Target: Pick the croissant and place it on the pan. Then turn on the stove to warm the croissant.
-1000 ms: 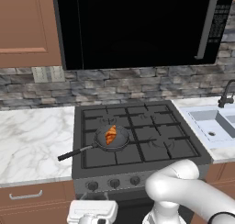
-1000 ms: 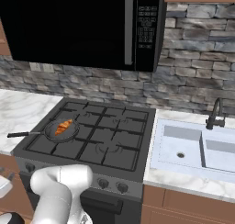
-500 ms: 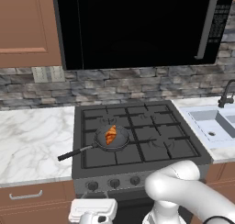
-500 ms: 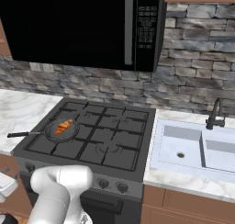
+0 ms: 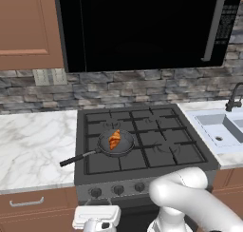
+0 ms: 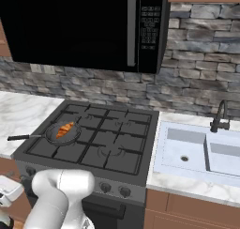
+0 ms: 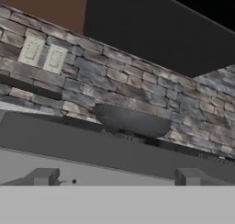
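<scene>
Fingers: your two small dark finger tips (image 7: pixel 44 176) stand wide apart in the hand view, with nothing between them.
Hand view, stove: the gripper (image 7: pixel 117 177) looks level along the front edge of the dark grey gas stove (image 7: pixel 69 140); beyond that edge you see the side wall of the small round dark grey frying pan (image 7: pixel 132 120) from low down, smooth and matte.
Hand view, backdrop: behind the stove runs a rough grey stone-block wall (image 7: pixel 137 87) with two pale square outlets (image 7: pixel 43 55).
Left base view, croissant: the small golden-orange ridged croissant (image 5: pixel 114 139) lies inside the pan (image 5: pixel 124 148), on the stove's front-left burner; the thin black handle (image 5: pixel 78 158) points off the stove's left side over the veined white marble counter (image 5: pixel 33 145).
Left base view, hand: your white hand block (image 5: pixel 96 217) hangs low, just in front of the stove's row of round knobs (image 5: pixel 117 190).
Right base view, stove: black cast grates (image 6: pixel 101 139) cover the burners; the croissant (image 6: pixel 64 129) sits in the pan (image 6: pixel 70 135) at the stove's left.
Step in hand: placing looks done; you are on the burner step.
Next move: I judge you must bring the spread fingers around the knob serving the pan's burner, close, then twist. Which knob that is I cannot tell.
</scene>
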Robot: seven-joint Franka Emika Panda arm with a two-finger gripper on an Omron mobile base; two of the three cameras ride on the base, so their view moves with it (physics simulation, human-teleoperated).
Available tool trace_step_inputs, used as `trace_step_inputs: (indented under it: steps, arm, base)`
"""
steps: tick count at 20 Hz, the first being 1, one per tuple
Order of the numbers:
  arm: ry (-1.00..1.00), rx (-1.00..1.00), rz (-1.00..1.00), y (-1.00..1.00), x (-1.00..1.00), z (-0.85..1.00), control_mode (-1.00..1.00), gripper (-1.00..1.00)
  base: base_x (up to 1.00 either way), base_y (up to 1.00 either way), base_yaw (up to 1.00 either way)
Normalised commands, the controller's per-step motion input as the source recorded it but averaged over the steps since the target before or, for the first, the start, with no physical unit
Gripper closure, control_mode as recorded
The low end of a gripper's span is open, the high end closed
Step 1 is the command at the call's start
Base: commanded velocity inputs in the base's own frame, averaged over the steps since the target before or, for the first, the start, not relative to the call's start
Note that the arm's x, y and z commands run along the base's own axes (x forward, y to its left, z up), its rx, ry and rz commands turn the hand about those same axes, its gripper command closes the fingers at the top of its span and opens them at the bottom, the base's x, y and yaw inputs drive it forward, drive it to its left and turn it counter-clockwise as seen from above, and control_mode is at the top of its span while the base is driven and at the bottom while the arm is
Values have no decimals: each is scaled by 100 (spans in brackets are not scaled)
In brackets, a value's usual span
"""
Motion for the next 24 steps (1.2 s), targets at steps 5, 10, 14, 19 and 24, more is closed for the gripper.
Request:
trace_step_inputs:
  steps: [5,10,14,19,24]
  arm:
    - [0,0,0,0,12,-27,-100,-100]
    - [0,0,0,2,9,-26,-100,-100]
    - [0,0,0,5,6,-23,-100,-100]
    - [0,0,0,9,8,-16,-100,-100]
    - [0,0,0,12,14,-4,-100,-100]
  base:
    - [0,0,0]
    - [0,0,0]
    - [0,0,0]
    - [0,0,0]
    - [0,0,0]
